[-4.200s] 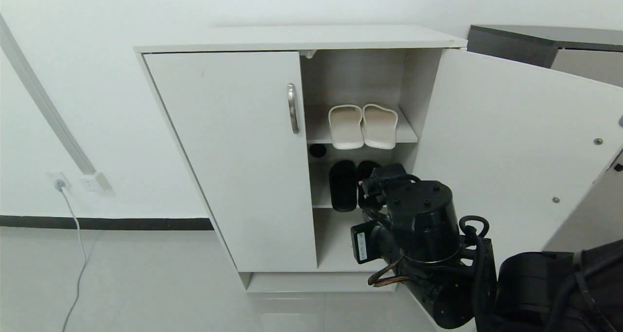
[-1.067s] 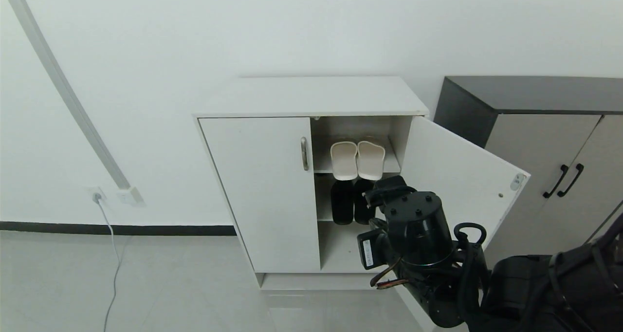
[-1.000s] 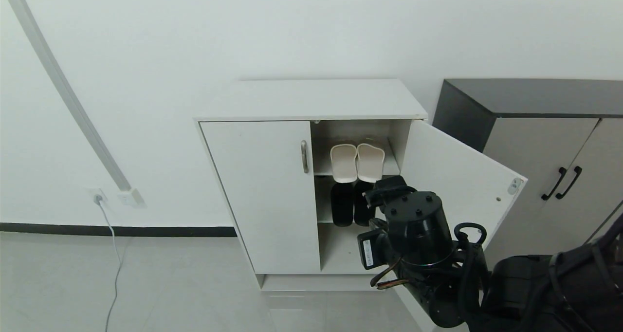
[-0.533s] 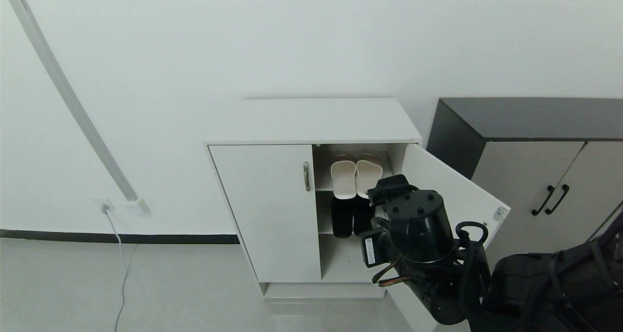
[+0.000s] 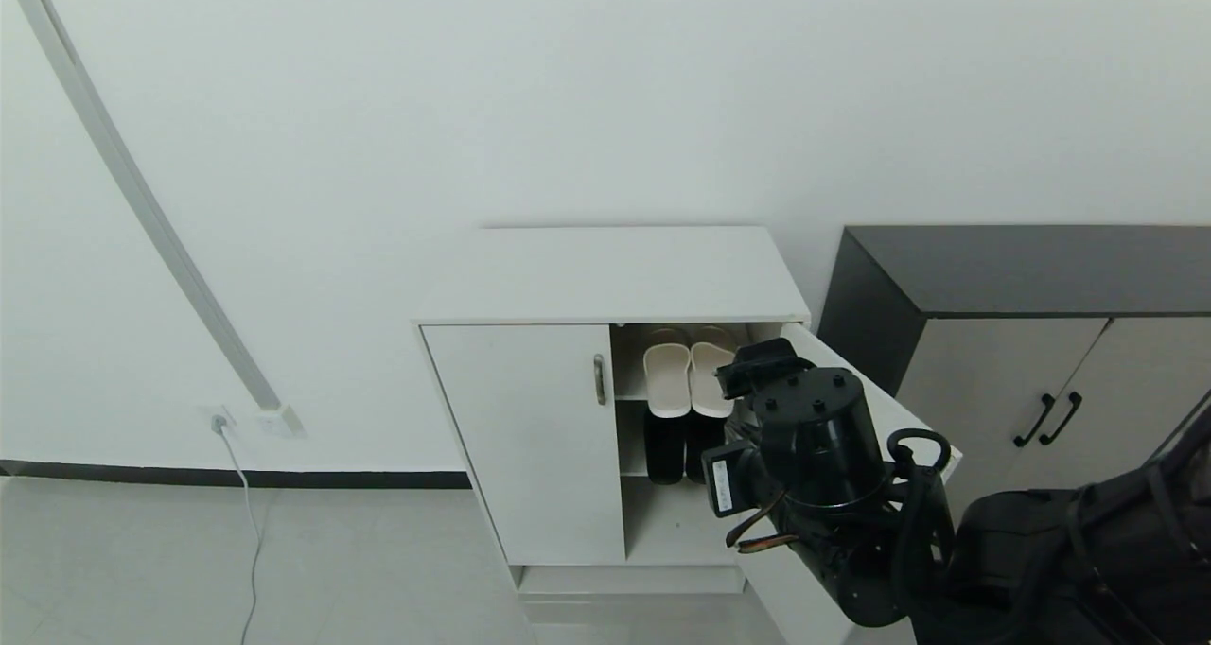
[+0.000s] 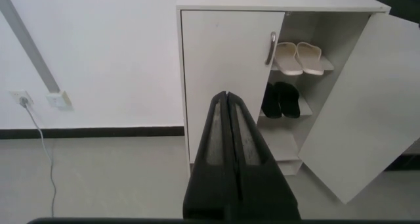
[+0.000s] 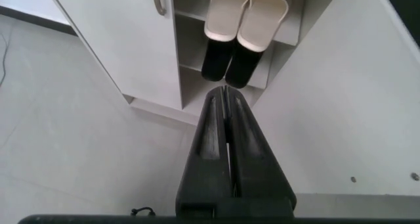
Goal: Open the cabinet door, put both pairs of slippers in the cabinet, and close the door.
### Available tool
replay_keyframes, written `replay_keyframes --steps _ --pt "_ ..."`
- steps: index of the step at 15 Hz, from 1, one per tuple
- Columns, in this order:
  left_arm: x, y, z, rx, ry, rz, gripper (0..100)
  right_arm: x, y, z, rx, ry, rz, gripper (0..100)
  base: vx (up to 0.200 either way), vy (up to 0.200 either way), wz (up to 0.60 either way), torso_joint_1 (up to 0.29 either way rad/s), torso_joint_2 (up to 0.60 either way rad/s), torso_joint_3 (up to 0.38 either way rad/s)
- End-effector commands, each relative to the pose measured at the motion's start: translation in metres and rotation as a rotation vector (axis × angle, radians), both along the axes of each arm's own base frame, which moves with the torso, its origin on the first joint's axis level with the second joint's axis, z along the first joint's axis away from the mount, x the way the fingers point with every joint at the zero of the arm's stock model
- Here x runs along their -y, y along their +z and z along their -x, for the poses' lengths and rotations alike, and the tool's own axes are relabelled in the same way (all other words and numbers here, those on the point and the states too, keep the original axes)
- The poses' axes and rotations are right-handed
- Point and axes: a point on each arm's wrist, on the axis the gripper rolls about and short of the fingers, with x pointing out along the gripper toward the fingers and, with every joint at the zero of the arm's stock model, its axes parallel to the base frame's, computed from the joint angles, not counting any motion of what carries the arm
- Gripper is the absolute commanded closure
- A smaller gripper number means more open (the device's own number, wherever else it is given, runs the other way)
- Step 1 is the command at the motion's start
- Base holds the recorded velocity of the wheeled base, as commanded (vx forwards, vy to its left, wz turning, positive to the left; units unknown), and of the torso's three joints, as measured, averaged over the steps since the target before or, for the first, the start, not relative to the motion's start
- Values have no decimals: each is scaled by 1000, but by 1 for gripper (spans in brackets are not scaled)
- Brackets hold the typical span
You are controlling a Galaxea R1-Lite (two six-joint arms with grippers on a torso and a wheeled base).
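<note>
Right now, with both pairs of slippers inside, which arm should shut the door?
Probably the right. The open door hangs on that side, close beside the right tool; the left tool sits farther back, facing the shut left door.

Camera farther from the cabinet [image 5: 605,276]; right gripper [image 7: 226,92], seemingly, farther out from its shelves.

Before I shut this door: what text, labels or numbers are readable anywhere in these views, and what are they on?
Nothing can be read.
White sticker on the right arm: dark print, too small to read.
Cabinet, white slippers, black slippers: no text or markings visible.
Wall socket: no legible marking.
</note>
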Motion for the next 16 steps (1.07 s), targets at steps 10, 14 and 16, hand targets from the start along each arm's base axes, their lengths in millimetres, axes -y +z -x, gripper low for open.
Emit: replay_keyframes --steps 10,14,16 --pt "0 0 0 -2 0 0 100 1 -4 1 -10 5 10 100 0 0 -360 17 -40 -18" --pt "0 0 0 -2 2 0 100 4 -3 -1 7 0 -1 100 0 0 0 0 0 0" --pt "0 0 0 -2 2 0 100 4 -5 -1 12 3 2 100 0 0 0 0 0 0"
